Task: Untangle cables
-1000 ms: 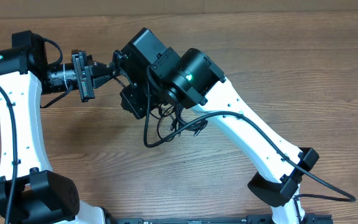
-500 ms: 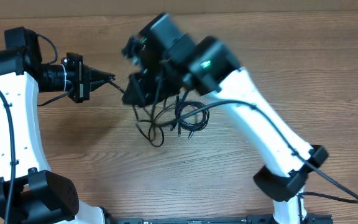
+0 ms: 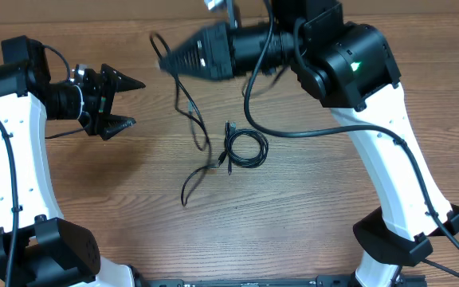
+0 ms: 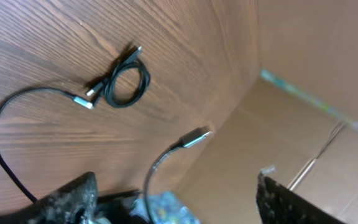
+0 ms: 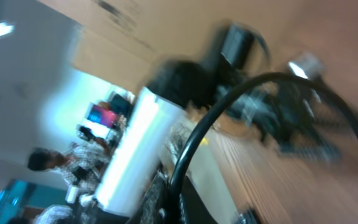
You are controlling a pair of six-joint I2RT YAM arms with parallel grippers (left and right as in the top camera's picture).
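Note:
A thin black cable (image 3: 188, 104) is pinched in my shut right gripper (image 3: 164, 64), held high over the back of the table. A loop of it curls up to the left and the rest hangs down toward the wood. In the blurred right wrist view that cable (image 5: 229, 106) arcs out from the shut right gripper (image 5: 194, 199). A small coiled cable (image 3: 245, 150) lies on the table, and a loose strand (image 3: 190, 185) of the held cable ends beside it. My left gripper (image 3: 127, 104) stands open and empty, left of the hanging cable. The left wrist view shows the coil (image 4: 127, 81), the loose strand (image 4: 5, 118) and a plug end (image 4: 194, 138) in the air.
The right arm's thick black wiring (image 3: 249, 104) loops down over the table's middle. A cardboard wall (image 4: 316, 56) stands along the far edge. The white left arm (image 3: 18, 159) runs down the left side.
My left gripper has let go, opened wide and pulled back to the left. The right gripper swung up toward the back with one cable, leaving only the coil on the table.

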